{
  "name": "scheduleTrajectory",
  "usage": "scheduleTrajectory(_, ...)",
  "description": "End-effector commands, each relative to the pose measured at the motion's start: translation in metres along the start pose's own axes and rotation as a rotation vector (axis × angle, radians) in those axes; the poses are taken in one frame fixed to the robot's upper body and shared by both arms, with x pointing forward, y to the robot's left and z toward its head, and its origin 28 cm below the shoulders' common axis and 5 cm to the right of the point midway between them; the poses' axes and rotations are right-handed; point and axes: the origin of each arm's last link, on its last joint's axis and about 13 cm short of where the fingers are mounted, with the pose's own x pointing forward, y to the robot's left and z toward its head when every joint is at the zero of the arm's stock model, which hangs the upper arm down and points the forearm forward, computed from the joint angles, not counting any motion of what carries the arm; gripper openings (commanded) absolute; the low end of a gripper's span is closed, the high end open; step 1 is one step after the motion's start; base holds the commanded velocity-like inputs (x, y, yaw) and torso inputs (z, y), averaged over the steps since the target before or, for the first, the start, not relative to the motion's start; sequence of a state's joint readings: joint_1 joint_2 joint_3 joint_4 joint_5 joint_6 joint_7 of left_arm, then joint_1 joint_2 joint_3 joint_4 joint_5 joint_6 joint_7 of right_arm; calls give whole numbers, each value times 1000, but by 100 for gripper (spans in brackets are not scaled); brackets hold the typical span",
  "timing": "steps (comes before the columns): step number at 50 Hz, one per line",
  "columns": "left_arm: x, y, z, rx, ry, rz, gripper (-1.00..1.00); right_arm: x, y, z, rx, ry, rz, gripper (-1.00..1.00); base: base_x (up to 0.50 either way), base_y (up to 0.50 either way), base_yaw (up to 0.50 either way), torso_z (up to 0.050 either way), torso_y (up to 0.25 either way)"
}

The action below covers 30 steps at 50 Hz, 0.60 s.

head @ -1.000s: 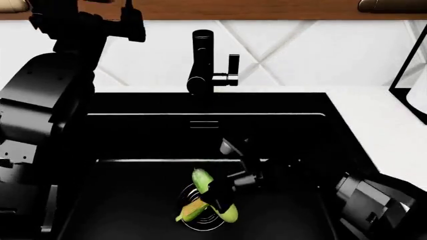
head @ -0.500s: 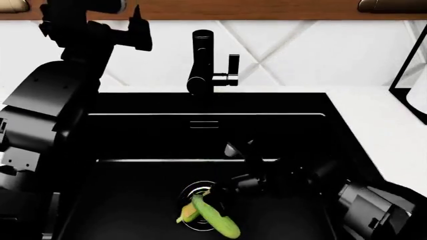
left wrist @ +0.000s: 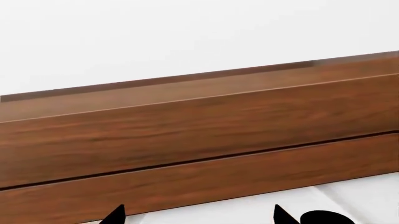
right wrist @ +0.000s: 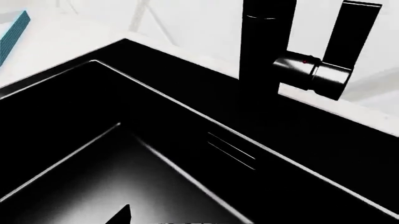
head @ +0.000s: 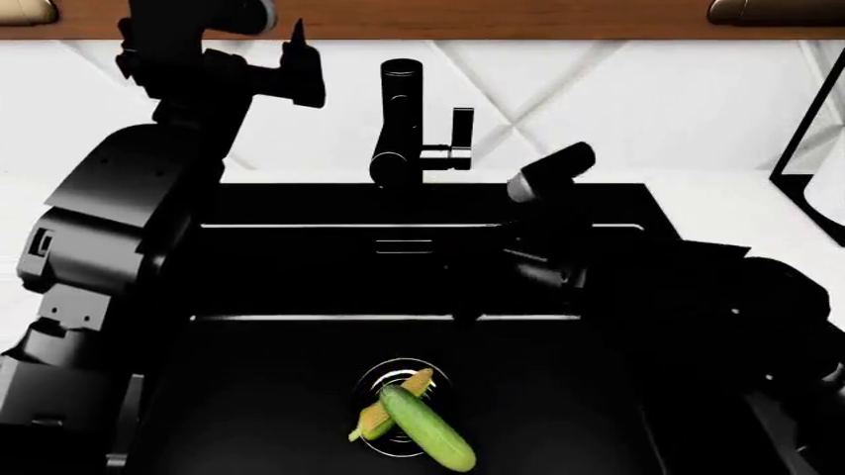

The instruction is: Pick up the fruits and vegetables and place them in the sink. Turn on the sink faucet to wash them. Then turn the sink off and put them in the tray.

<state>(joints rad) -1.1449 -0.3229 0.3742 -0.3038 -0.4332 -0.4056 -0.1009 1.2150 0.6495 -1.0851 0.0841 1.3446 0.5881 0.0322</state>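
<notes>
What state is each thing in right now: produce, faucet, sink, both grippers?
cucumber: lying in sink, across the corn.
corn cob: over the drain, under cucumber.
sink faucet: no water visible.
sink: holds both vegetables.
left gripper: raised, state unclear.
right gripper: state unclear.

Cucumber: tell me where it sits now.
In the head view, the cucumber lies on the sink floor, over the corn at the drain.
</notes>
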Motion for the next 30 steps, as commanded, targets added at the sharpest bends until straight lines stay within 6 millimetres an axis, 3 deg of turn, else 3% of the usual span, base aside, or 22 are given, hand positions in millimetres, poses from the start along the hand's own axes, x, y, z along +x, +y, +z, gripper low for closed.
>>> scheduleTrajectory(1, 3, 0, 1, -4, 6, -1, 100, -8, -5, 20, -113, -227, -199, 100, 0, 0, 0, 0, 0)
scheduleTrajectory(10, -4, -3, 4, -30, 8, 4, 100, 18, -10, 35, -233, -363, -283, 100, 0, 0, 0, 0, 0)
scheduleTrajectory(16, -3, -3, 10, -51, 5, 12, 100, 31, -17, 45, -214, -441, -336, 100, 0, 0, 0, 0, 0)
scheduleTrajectory(23, -2, -4, 16, -40, 13, 16, 100, 49, -32, 57, -225, -479, -390, 100, 0, 0, 0, 0, 0)
scheduleTrajectory(30, -5, -5, 19, -19, 27, 11, 100, 75, -53, 57, -171, -492, -440, 100, 0, 0, 0, 0, 0)
